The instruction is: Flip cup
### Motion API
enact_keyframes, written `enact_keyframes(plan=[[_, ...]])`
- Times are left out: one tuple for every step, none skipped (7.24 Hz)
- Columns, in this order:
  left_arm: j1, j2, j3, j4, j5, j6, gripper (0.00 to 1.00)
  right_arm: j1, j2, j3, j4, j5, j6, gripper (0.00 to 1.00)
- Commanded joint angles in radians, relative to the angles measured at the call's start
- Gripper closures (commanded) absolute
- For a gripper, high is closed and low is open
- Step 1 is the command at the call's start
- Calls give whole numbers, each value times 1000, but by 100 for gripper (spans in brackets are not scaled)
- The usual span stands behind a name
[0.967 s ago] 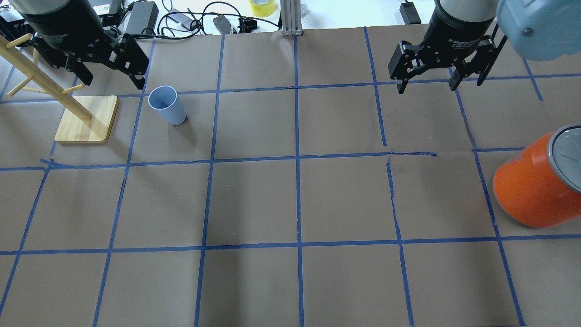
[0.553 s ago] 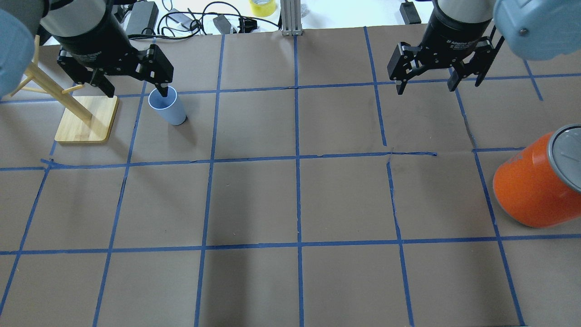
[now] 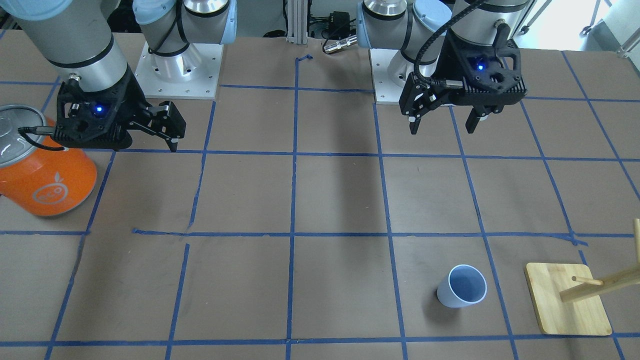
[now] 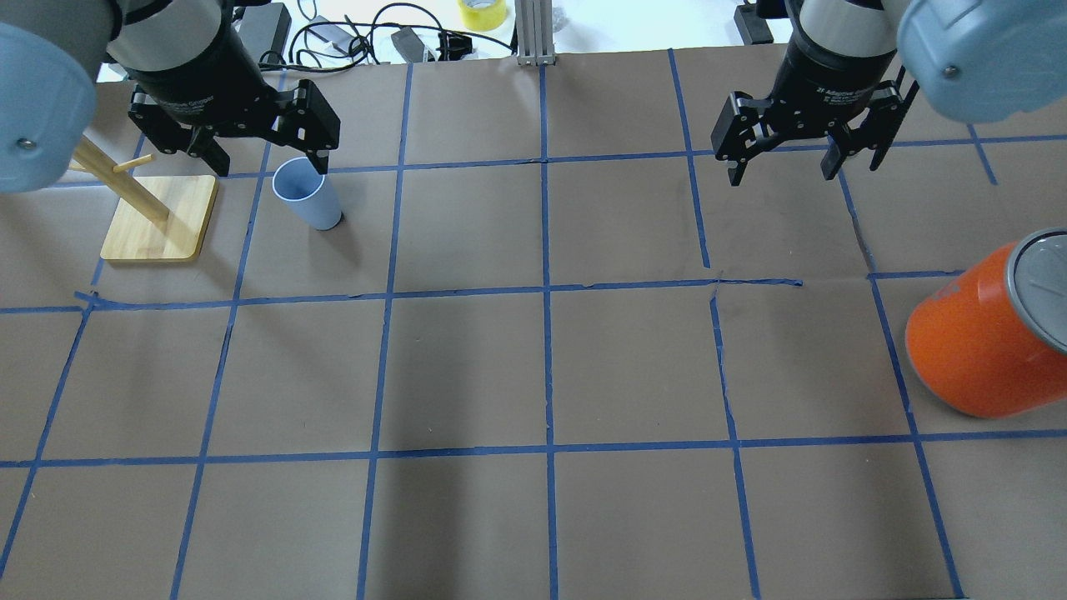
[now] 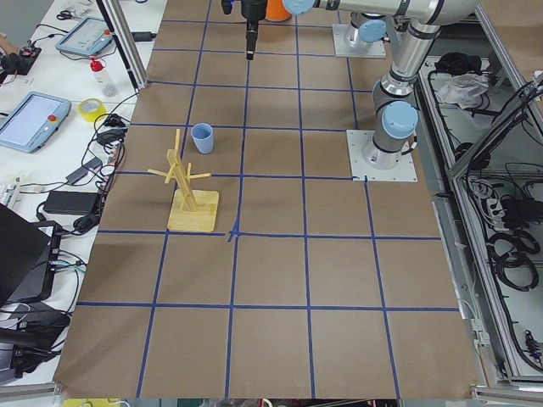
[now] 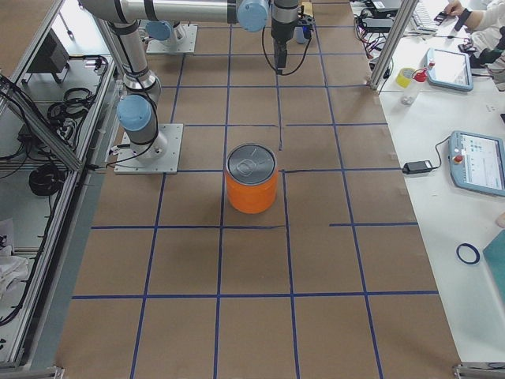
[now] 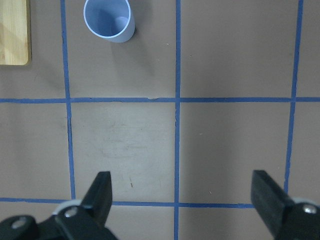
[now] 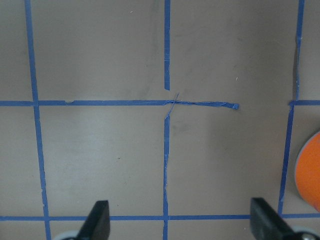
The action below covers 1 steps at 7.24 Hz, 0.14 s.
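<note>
Overhead exterior view, from the left: a wooden rack stands on the table, just left of the cup. The left gripper hangs in the air, and in this view its right finger comes in front of the far rim of the cup. The left wrist view shows its fingers spread wide with nothing between them, and the cup is well ahead of them, not between them. The cup stands upright on its base, mouth up, inside one taped square, and touches nothing. Far to the right of the cup, the right gripper hangs over the table, also with jaws wide apart and empty, as the right wrist view confirms. Still further right of the cup, well in from the table edge, a big orange can stands with its silver top up.
</note>
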Motion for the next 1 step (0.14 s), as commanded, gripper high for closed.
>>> enact_keyframes(plan=[[1,5,0,-1,2,-1,0,0,-2,1,-1,-4,0,0]])
